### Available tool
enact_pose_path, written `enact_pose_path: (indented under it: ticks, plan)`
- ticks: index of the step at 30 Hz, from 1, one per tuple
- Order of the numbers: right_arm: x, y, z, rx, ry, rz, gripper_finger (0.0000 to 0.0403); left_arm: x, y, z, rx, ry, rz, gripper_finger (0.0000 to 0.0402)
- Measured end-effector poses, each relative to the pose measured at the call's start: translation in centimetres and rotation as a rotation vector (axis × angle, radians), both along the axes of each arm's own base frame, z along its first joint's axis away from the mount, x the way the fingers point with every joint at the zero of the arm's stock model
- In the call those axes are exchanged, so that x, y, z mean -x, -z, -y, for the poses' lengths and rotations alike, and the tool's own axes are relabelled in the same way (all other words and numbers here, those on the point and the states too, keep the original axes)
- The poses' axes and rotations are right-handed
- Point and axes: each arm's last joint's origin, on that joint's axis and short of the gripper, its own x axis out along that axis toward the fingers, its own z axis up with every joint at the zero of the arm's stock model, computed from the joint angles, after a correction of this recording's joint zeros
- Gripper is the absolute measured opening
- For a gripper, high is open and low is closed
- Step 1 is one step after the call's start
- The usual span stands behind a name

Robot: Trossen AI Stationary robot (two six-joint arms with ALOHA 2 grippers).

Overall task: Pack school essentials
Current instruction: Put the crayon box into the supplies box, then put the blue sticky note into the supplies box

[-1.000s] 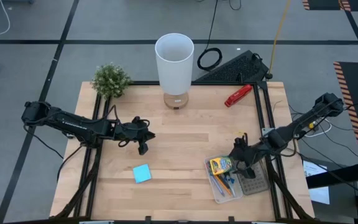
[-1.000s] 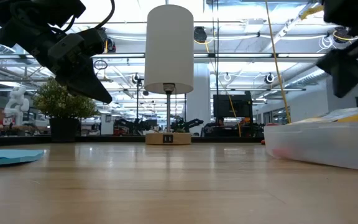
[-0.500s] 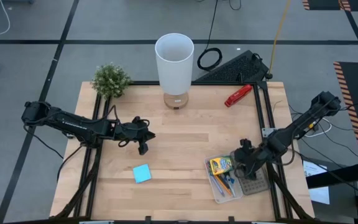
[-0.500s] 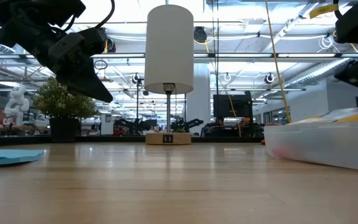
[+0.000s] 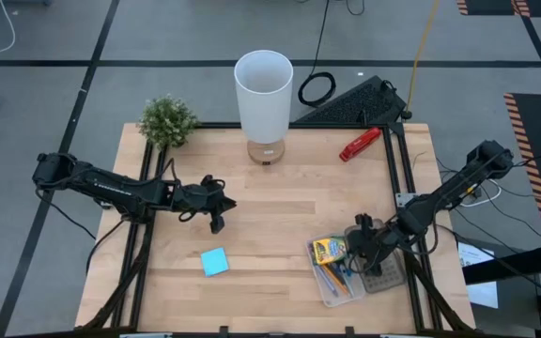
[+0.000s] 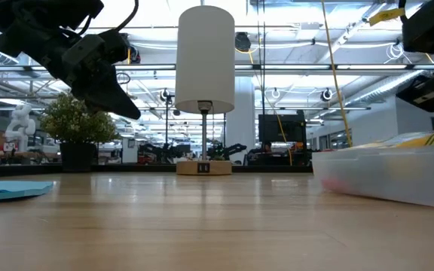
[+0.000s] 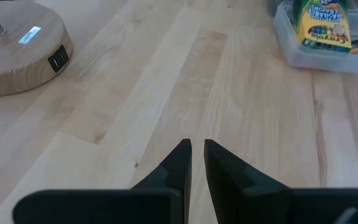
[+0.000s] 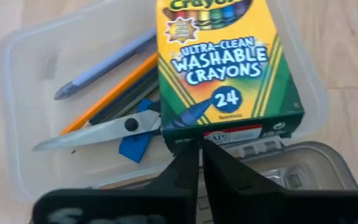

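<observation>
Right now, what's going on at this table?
A two-arm robot is packing school supplies. The clear plastic box already holds the crayon box, scissors and pencils. The right gripper sits at the box's edge with fingers nearly shut, holding nothing. The left gripper hangs mid-table, also nearly shut and empty. The blue sticky-note pad lies unpacked on the table.
</observation>
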Motion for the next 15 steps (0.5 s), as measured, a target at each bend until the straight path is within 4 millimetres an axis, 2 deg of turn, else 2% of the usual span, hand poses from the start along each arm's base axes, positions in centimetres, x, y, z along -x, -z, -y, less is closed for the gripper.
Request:
enact_pose_path:
  ticks: [6, 15]
  plan:
    - [-0.4, 0.0, 0.4, 0.031, 0.043, 0.025, 0.0021, 0.0, 0.0, 0.0, -0.004, 0.003, 0.002, 0.0047]
    - [-0.5, 1.0, 0.4, 0.035, 0.033, 0.005, 0.0001, 0.0, 0.0, 0.0, -0.004, 0.004, 0.003, 0.0047]
